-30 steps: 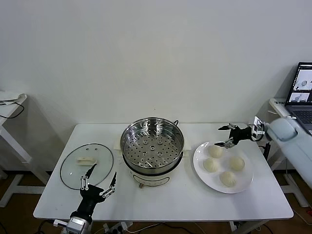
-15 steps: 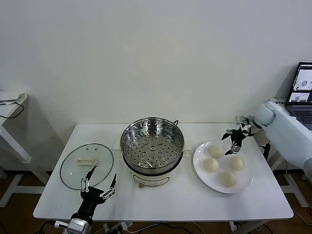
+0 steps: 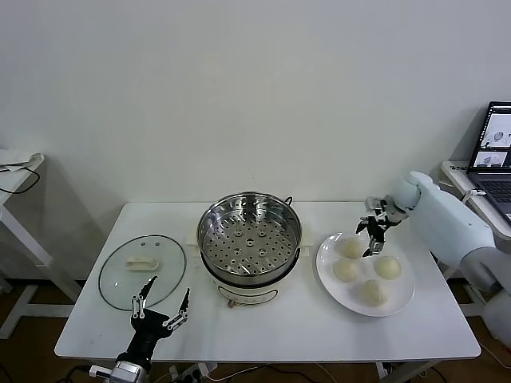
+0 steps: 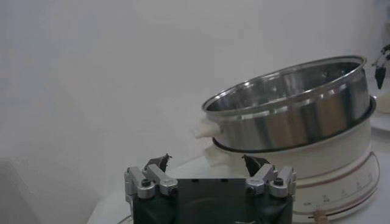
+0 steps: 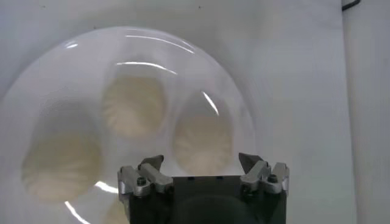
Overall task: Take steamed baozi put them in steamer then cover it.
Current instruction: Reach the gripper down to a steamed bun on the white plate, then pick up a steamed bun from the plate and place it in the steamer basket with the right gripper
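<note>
Several cream-white baozi lie on a white plate [image 3: 403, 299] at the table's right, among them a far one [image 3: 352, 248] and a right one [image 3: 388, 267]. My right gripper [image 3: 373, 231] hovers open just above the far baozi, pointing down. In the right wrist view that baozi [image 5: 201, 143] lies below and between the spread fingers of the gripper [image 5: 201, 161], with another baozi [image 5: 133, 106] beside it. The steel steamer [image 3: 249, 239] stands in the middle with its perforated tray bare. The glass cover [image 3: 142, 267] lies flat at the left. My left gripper [image 3: 162, 307] waits open near the table's front edge.
The left wrist view shows the steamer's wall [image 4: 292, 112] on its white base, beyond the open left gripper [image 4: 207, 161]. A laptop [image 3: 497, 152] sits on a side table at the far right. Another white table [image 3: 16, 171] stands at the far left.
My right arm has come down lower over the plate, and its gripper has turned to point down over the far baozi. The left arm has barely moved.
</note>
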Available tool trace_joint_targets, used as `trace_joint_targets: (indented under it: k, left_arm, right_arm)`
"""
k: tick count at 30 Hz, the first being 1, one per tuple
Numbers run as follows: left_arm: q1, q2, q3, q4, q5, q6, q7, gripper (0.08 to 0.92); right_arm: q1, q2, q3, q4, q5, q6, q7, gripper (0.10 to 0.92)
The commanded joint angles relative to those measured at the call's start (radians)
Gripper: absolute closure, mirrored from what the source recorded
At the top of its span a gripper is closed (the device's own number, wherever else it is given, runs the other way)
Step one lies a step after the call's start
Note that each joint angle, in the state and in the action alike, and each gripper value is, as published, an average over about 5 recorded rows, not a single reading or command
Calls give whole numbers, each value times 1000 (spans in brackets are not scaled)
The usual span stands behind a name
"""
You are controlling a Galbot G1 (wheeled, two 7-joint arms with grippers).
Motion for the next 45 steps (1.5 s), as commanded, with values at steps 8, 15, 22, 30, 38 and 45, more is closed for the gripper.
trace_joint_targets:
  k: [8,15,22,30,38,45]
  left_arm:
    - [4,-1,-4,-1,0,-2,-1,177]
    - [5,-3,-3,-4,0,-1,-2,177]
    - [2,-2,-2,-5,1,-1,-2,177]
    - [-1,1,-1,-14,0,-1,-2,177]
    - [6,-1,11,-20,4,-1,-3,177]
    - [13,-2,17,-27,9,-1,-4,177]
  right_arm:
    - [-17,32,2,-31,-40,9,43,232]
    - [-15,20,-1,0,-36,9,52,297]
    - [9,-43,-46,117,8,19,57,355]
    - [188,-174,-224,450,80,154,43,380]
    - [464,-106,-378,689,98,351,13,376]
    - [525,47,-434,757,35,459,11,362]
